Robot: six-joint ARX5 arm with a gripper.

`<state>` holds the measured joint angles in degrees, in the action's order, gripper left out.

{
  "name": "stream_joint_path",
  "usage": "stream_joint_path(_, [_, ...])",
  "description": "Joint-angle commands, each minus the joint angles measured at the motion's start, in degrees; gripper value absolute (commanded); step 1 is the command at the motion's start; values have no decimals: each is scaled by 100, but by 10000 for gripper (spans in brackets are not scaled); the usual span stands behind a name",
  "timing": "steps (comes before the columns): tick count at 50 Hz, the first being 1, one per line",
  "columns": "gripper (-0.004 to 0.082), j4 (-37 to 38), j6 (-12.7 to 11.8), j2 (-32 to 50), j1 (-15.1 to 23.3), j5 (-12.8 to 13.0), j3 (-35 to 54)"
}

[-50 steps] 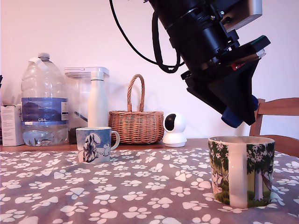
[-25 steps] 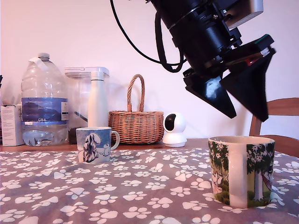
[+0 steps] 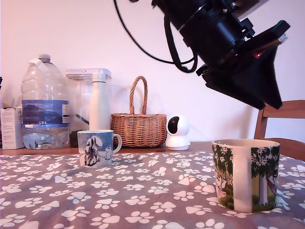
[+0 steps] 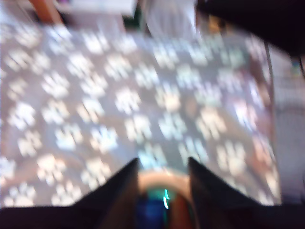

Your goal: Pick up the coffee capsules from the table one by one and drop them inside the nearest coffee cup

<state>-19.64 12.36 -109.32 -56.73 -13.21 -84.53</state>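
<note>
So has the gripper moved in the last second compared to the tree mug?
Yes. The gripper has swung up and toward the exterior view's right, away from the tree mug's rim, which has stayed put on the table.

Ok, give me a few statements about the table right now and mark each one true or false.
1. The gripper hangs above the tree-printed mug. True.
2. The blue-and-white mug lies on its side. False: it stands upright on the paw-print cloth.
3. The wicker basket stands at the exterior view's right of the white bottle. True.
4. The gripper is shut on a capsule. False: its fingers stand apart with nothing gripped; in the blurred wrist view, something blue shows within the mug's rim.
5. The small white camera sits at the exterior view's left of the basket. False: it sits at its right.
</note>
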Motion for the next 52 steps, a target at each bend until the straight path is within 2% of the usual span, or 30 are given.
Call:
stream_joint_path(1, [-21,293,-140,409,111,66,417])
stream_joint_path(6, [-21,688,-212,837,251,195,901])
stream_joint_path(12, [-21,1047,-422,1329,463,197,1370])
stream_joint_path(14, [-21,1169,-422,1493,553,195,1526])
stream_joint_path(15, [-21,1209,-544,1585,599,197,1602])
stream_joint_path(23, [-21,1515,-664,2223,984,216,2223])
stream_joint_path(35, [-21,1814,-901,2988,1604,238,2979])
stream_joint_path(39, [-21,1834,-997,3178,1766,317,3154])
stream_joint_path(52, [-21,1790,-1095,3626,2186,457,3567])
